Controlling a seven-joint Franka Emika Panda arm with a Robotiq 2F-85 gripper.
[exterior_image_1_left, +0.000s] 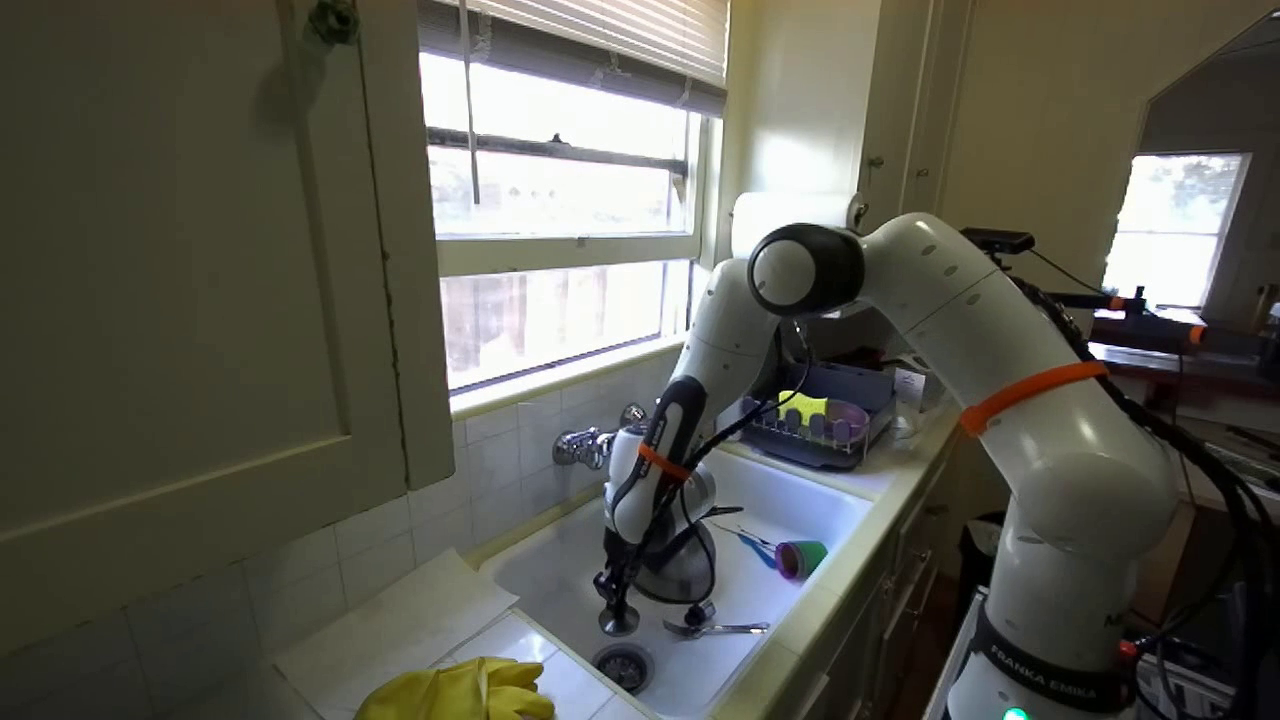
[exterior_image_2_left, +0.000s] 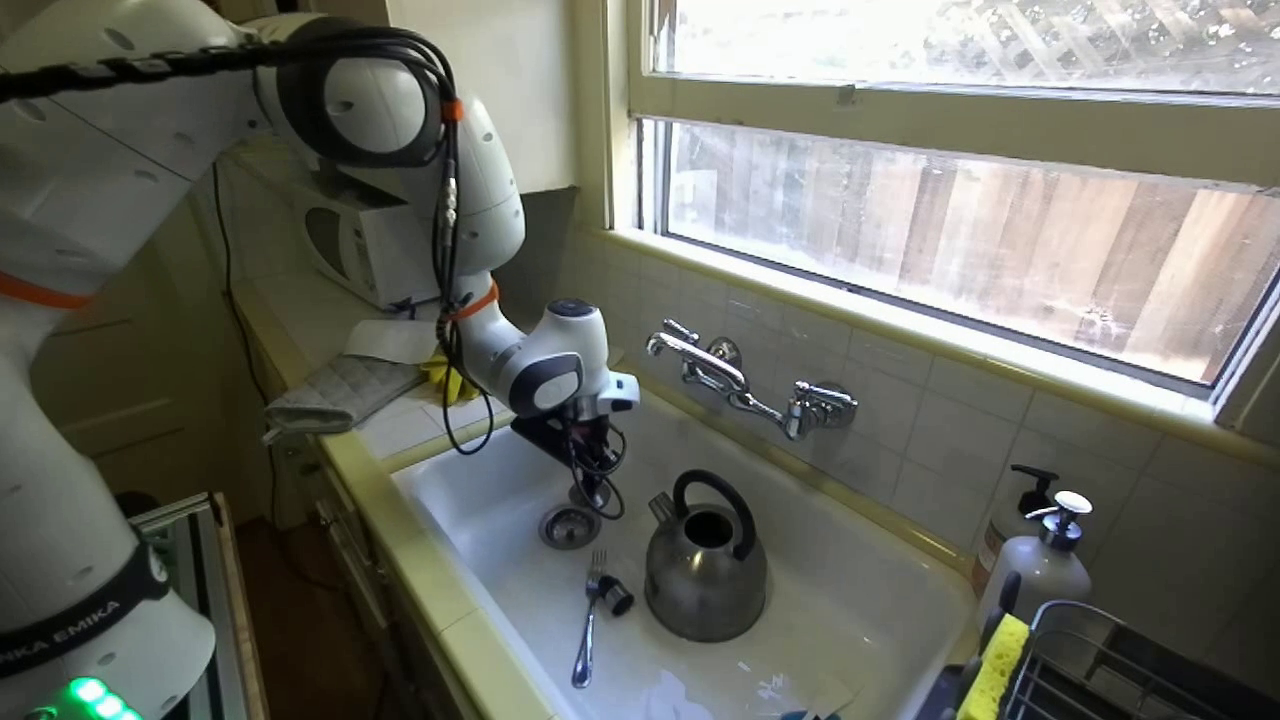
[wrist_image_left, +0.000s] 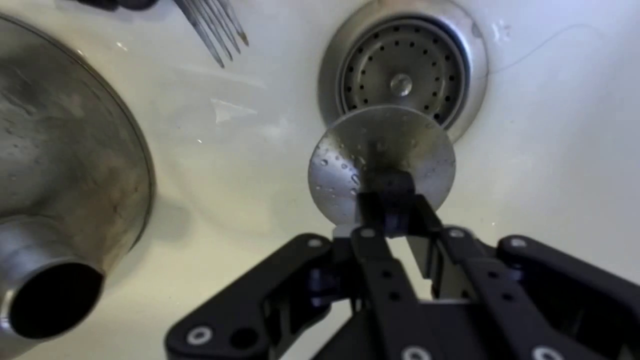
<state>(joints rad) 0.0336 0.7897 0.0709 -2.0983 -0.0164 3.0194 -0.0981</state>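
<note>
My gripper (wrist_image_left: 391, 212) is shut on the dark knob of a round metal lid (wrist_image_left: 334, 162), which has water drops on it. The lid also shows low in the sink in both exterior views (exterior_image_1_left: 619, 622) (exterior_image_2_left: 590, 494). In the wrist view it overlaps the edge of the sink drain (wrist_image_left: 400, 60); whether it touches the sink is unclear. A grey metal kettle (exterior_image_2_left: 706, 585) with a black handle stands upright beside the gripper, its top opening uncovered. The kettle's side and spout show at the left of the wrist view (wrist_image_left: 65, 150). A fork (exterior_image_2_left: 587, 625) lies near the drain.
The white sink (exterior_image_2_left: 860, 650) surrounds the gripper. A small dark cylindrical piece (exterior_image_2_left: 616, 596) lies by the fork. A wall faucet (exterior_image_2_left: 718, 372) projects over the sink. A pink and green cup (exterior_image_1_left: 800, 560) lies inside. Yellow gloves (exterior_image_1_left: 455, 692) and a dish rack (exterior_image_1_left: 812, 440) sit on the counters.
</note>
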